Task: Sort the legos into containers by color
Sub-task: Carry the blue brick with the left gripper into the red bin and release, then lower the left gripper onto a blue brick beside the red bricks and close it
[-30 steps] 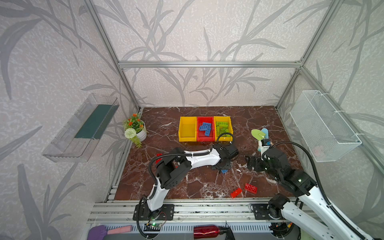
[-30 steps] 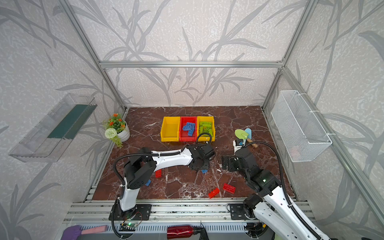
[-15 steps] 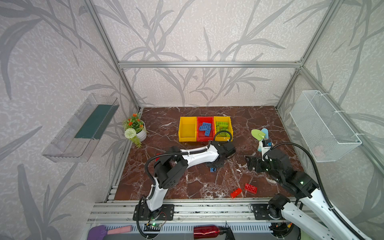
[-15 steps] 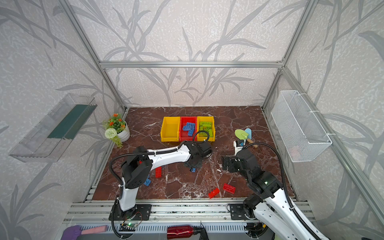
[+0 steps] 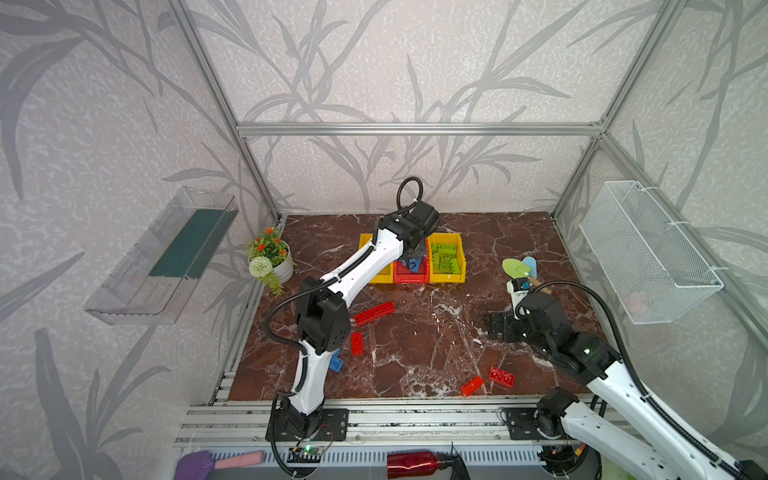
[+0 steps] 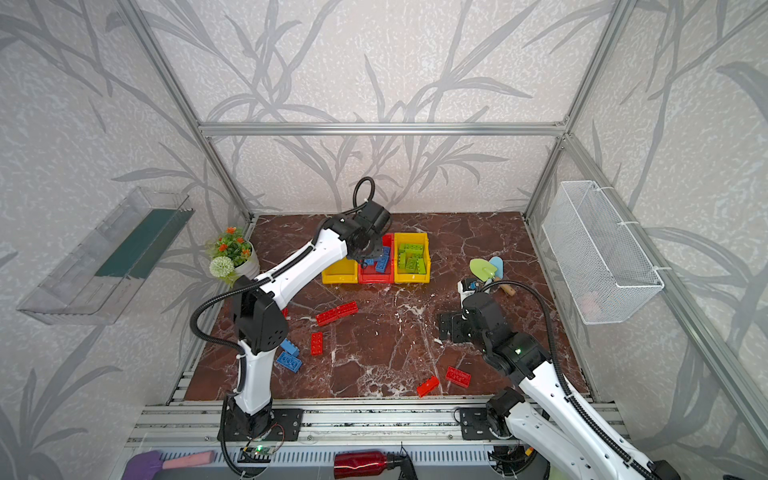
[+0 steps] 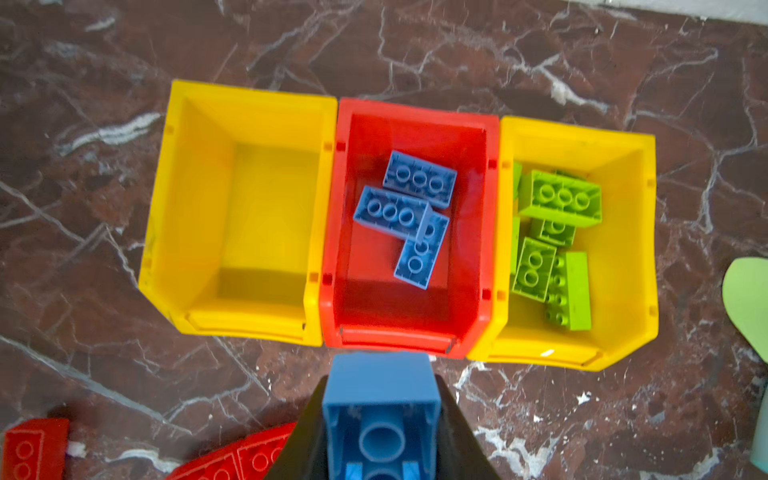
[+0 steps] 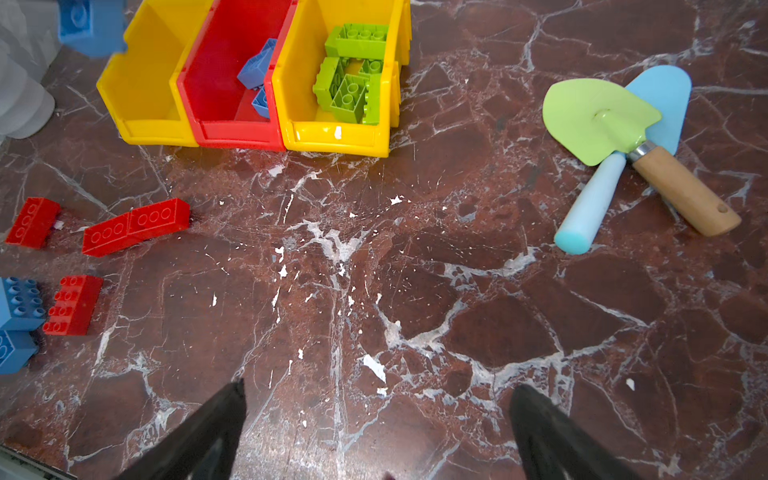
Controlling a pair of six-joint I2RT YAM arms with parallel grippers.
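Left tool point(image 7: 381, 388) clamps short blue plastic brick point(image 7: 380, 440) near red open-top plastic bin point(image 7: 415, 114) front. Right tool point(image 8: 378, 390) wide above marbled counter point(image 8: 457, 291).

R gripper point(image 8: 376, 390): jaws wide apart over marble floor point(image 8: 415, 270). 3 bins touching: bare yellow bin point(image 8: 141, 83), red bin point(image 8: 216, 62) w/ blue bricks point(image 8: 254, 68), 2nd yellow bin point(image 8: 316, 137) w/ green bricks point(image 8: 353, 79). Red bricks point(image 8: 137, 226) & loose blue bricks point(image 8: 18, 309) on floor. Green trowel point(image 8: 598, 118) lies across blue spatula point(image 8: 665, 91).
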